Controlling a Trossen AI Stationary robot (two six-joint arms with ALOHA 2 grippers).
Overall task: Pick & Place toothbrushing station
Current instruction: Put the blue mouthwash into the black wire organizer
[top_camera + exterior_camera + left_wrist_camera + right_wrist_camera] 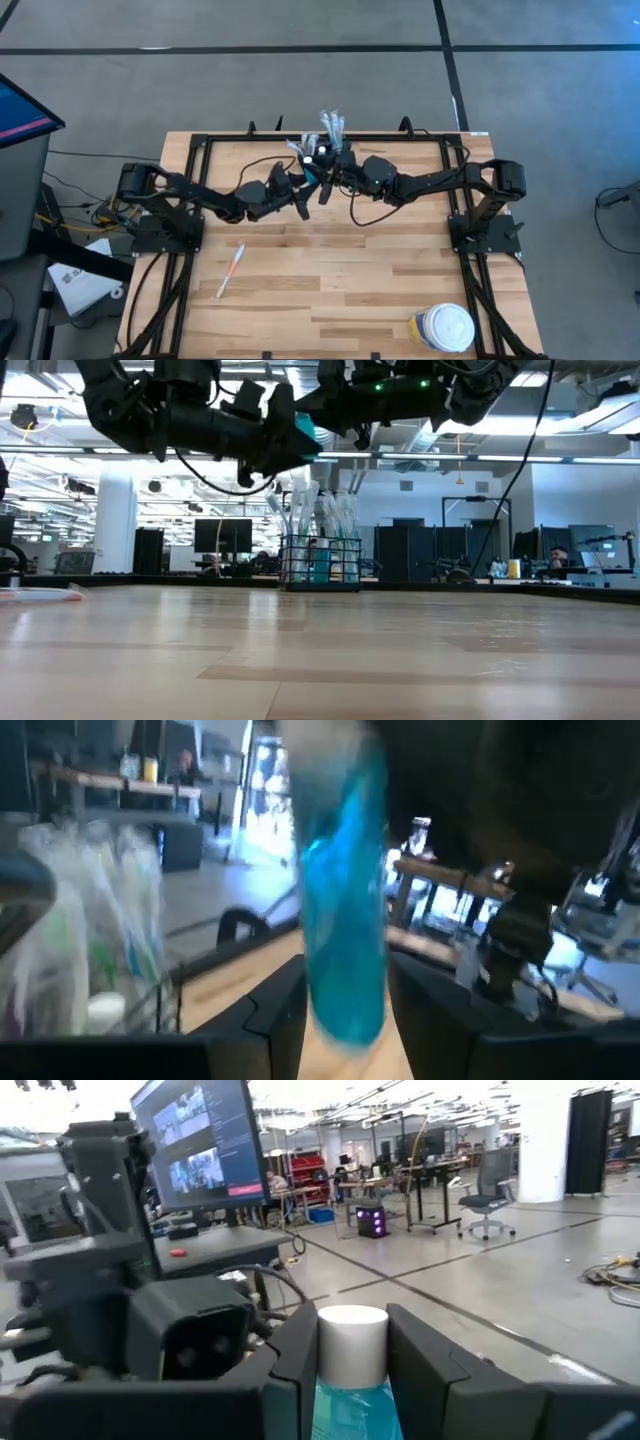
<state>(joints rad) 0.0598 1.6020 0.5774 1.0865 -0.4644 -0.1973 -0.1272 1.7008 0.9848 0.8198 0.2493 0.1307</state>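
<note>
Both grippers met high over the far middle of the table, at one blue bottle (345, 920). The left gripper (345, 1005) was about to close on the bottle's blue body, its fingers still part open on either side. The right gripper (352, 1370) clamped the same bottle by its white cap (352, 1328). Taking hold of it at both ends looked like a handover between arms, so that the bottle would not drop while the grip changed.

The caddy (320, 563) stood on the table just beyond and below the two grippers, upright at the far edge, with wrapped brushes (332, 128) sticking up out of its open top. It was untouched by either gripper. Keeping the bottle lifted clear above it probably served to lower the bottle in from the top.

Well away from both grippers, a lone brush (231, 271) lay near the left arm's base and a jar (443, 328) sat at the near right corner.
</note>
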